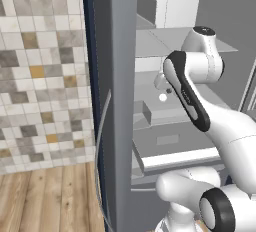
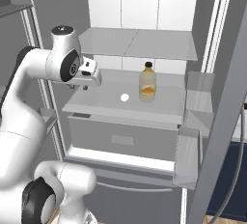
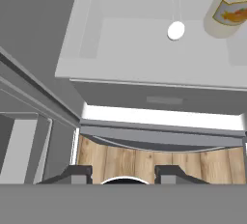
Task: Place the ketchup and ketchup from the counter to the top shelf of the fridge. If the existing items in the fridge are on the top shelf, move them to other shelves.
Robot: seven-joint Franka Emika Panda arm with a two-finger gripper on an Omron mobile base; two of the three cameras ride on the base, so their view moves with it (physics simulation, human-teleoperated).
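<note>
while upright on its shelf, yellowish bottle (image 2: 147,82) points cap-up.

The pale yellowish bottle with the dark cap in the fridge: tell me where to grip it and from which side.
Grip the pale yellowish translucent bottle with the dark cap around its wide lower body, probably coming level from the open front of the grey fridge. It stands upright on the pale-grey middle shelf, with another shelf close overhead, so a top approach looks cramped. The small white ball lies apart to one side.

Tiled wall (image 1: 40,66) in beige and grey squares, wooden plank floor (image 1: 50,196)
</note>
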